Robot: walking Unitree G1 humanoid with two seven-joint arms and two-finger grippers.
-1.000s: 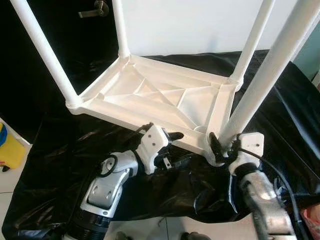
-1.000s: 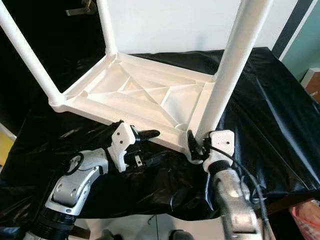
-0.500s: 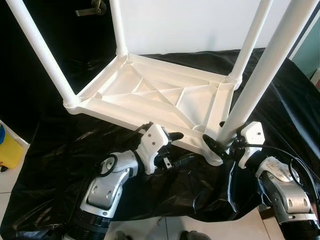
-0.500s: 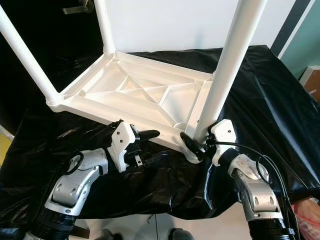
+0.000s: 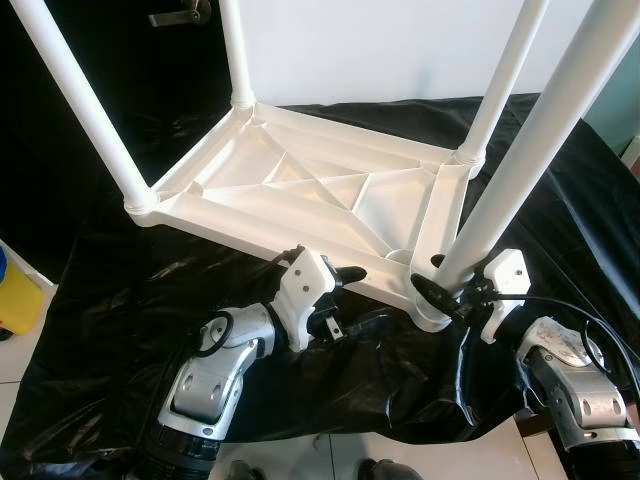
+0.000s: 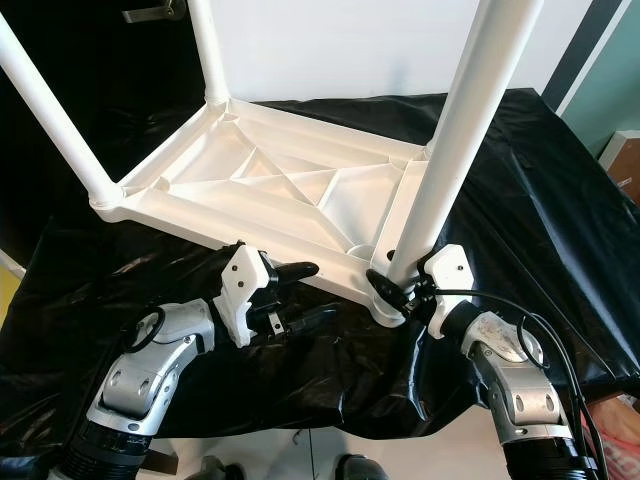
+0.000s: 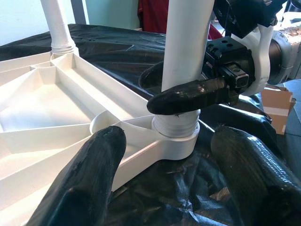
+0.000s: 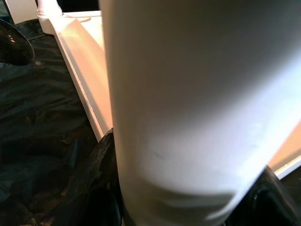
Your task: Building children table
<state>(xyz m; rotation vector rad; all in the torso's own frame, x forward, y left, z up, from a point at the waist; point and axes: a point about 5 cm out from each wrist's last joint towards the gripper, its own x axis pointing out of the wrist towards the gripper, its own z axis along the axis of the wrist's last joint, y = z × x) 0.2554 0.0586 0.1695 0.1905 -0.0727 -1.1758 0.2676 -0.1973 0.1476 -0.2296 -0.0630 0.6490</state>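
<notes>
The white children's table point(image 5: 300, 190) lies upside down on a black plastic sheet point(image 5: 110, 300), its four legs pointing up. My right gripper point(image 5: 440, 290) is shut on the near right leg point(image 5: 510, 190) just above its socket. In the left wrist view the same black fingers point(image 7: 197, 94) clasp that leg point(image 7: 188, 42). The leg point(image 8: 188, 94) is very close in the right wrist view. My left gripper point(image 5: 347, 298) is open at the table's front rim, left of that corner, with its fingertips point(image 7: 89, 183) wide apart and nothing held.
The sheet hangs over the front edge above a tiled floor. A yellow object point(image 5: 15, 295) stands on the floor at the left. A door handle point(image 5: 185, 12) is at the back left, and a cardboard box point(image 7: 275, 108) lies beyond the right arm.
My right arm has swung outward to the right, turning the gripper around the leg's base while staying closed on it. The left arm has barely moved. The camera shifted slightly.
</notes>
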